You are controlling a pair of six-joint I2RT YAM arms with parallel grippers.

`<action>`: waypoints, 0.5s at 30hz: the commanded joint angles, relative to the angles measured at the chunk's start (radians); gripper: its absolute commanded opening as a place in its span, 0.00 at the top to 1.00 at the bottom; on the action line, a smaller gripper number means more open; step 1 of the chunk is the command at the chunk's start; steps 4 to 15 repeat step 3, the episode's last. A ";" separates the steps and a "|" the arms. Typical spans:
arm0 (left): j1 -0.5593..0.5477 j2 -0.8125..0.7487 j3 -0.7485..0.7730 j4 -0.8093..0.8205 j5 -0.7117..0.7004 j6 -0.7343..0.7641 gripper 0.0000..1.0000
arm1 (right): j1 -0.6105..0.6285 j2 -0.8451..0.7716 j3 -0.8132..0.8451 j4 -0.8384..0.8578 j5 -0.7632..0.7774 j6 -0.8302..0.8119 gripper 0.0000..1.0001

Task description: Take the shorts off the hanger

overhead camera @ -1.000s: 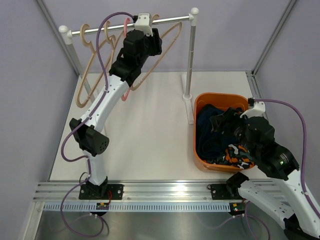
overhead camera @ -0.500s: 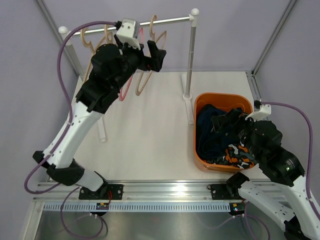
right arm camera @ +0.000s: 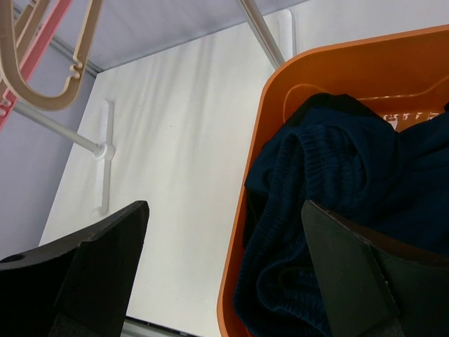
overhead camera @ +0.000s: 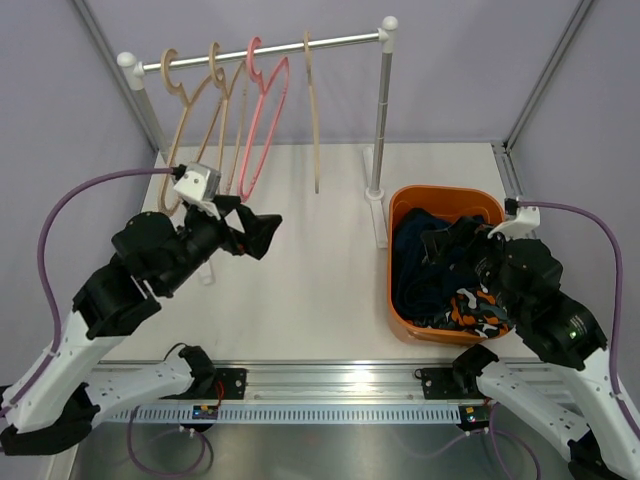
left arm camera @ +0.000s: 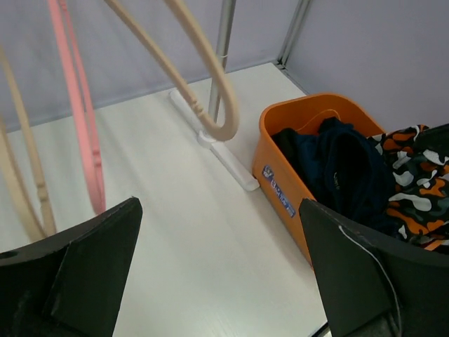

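Note:
The shorts lie heaped in the orange bin (overhead camera: 400, 205). A dark navy pair (right arm camera: 337, 182) is on top, and a pair blotched orange, black, grey and white (overhead camera: 475, 312) lies at the near side. Several hangers hang bare on the rail, among them a pink hanger (overhead camera: 262, 110) and a wooden hanger (overhead camera: 312, 110). My left gripper (overhead camera: 262, 232) is open and empty, high over the table and well in front of the rail. Just above the bin's heap, my right gripper (right arm camera: 224, 210) is open with nothing between its fingers.
The rail (overhead camera: 340, 40) rests on two white-capped posts, and the right post (overhead camera: 378, 120) stands on a white foot beside the bin's left wall. Purple walls and metal frame bars close in the back and sides. An aluminium base rail (overhead camera: 320, 385) runs along the near edge.
My left arm has drawn back level from the rail towards the near left, and its gripper has opened. The hangers have swung back to hang straight. My right gripper has opened over the bin.

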 commanded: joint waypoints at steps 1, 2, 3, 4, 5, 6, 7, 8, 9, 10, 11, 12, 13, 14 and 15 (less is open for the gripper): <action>-0.005 -0.056 -0.055 -0.071 -0.034 0.001 0.01 | 0.003 -0.009 -0.012 0.055 0.008 -0.038 0.01; -0.005 -0.067 -0.067 -0.071 -0.036 0.001 0.01 | 0.003 -0.011 -0.014 0.058 0.013 -0.037 0.01; -0.005 -0.081 -0.079 -0.068 -0.036 0.004 0.01 | 0.001 -0.014 -0.017 0.064 0.017 -0.038 0.00; -0.005 -0.081 -0.079 -0.068 -0.036 0.004 0.01 | 0.001 -0.014 -0.017 0.064 0.017 -0.038 0.00; -0.005 -0.081 -0.079 -0.068 -0.036 0.004 0.01 | 0.001 -0.014 -0.017 0.064 0.017 -0.038 0.00; -0.005 -0.081 -0.079 -0.068 -0.036 0.004 0.01 | 0.001 -0.014 -0.017 0.064 0.017 -0.038 0.00; -0.005 -0.081 -0.079 -0.068 -0.036 0.004 0.01 | 0.001 -0.014 -0.017 0.064 0.017 -0.038 0.00; -0.005 -0.081 -0.079 -0.068 -0.036 0.004 0.01 | 0.001 -0.014 -0.017 0.064 0.017 -0.038 0.00; -0.005 -0.081 -0.079 -0.068 -0.036 0.004 0.01 | 0.001 -0.014 -0.017 0.064 0.017 -0.038 0.00; -0.005 -0.081 -0.079 -0.068 -0.036 0.004 0.01 | 0.001 -0.014 -0.017 0.064 0.017 -0.038 0.00; -0.005 -0.081 -0.079 -0.068 -0.036 0.004 0.01 | 0.001 -0.014 -0.017 0.064 0.017 -0.038 0.00; -0.005 -0.081 -0.079 -0.068 -0.036 0.004 0.01 | 0.001 -0.014 -0.017 0.064 0.017 -0.038 0.00; -0.005 -0.081 -0.079 -0.068 -0.036 0.004 0.01 | 0.001 -0.014 -0.017 0.064 0.017 -0.038 0.00; -0.005 -0.081 -0.079 -0.068 -0.036 0.004 0.01 | 0.001 -0.014 -0.017 0.064 0.017 -0.038 0.00; -0.005 -0.081 -0.079 -0.068 -0.036 0.004 0.01 | 0.001 -0.014 -0.017 0.064 0.017 -0.038 0.00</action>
